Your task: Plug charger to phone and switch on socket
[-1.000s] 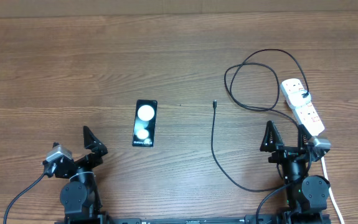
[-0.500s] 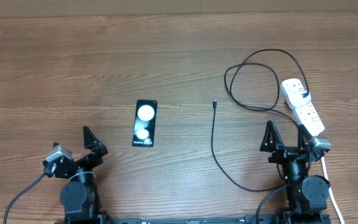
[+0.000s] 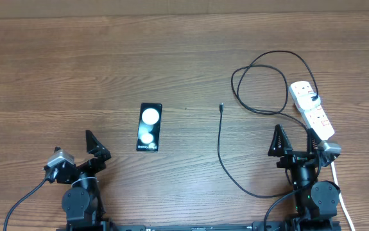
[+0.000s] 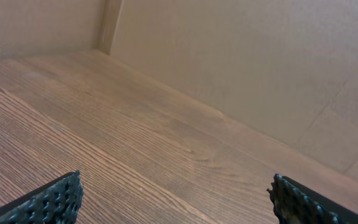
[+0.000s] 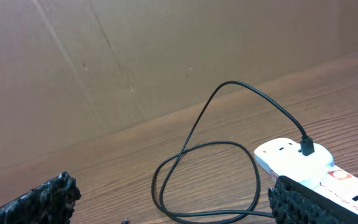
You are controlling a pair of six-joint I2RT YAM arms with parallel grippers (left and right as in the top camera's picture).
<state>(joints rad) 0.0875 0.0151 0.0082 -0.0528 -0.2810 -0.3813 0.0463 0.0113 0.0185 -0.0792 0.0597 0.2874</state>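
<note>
The black phone (image 3: 149,127) lies flat at centre left, "Galaxy" lettering at its near end. The charger cable (image 3: 219,147) runs from its tiny connector (image 3: 221,108) down and round, loops at the back right (image 3: 258,83), and is plugged into the white socket strip (image 3: 312,108). The loop (image 5: 207,180) and the strip (image 5: 294,158) also show in the right wrist view. My left gripper (image 3: 94,149) is open and empty near the front left. My right gripper (image 3: 293,142) is open and empty, just in front of the strip.
The strip's white cord (image 3: 339,189) runs along the right arm toward the front edge. A cardboard wall (image 5: 166,56) stands behind the wooden table (image 3: 75,70).
</note>
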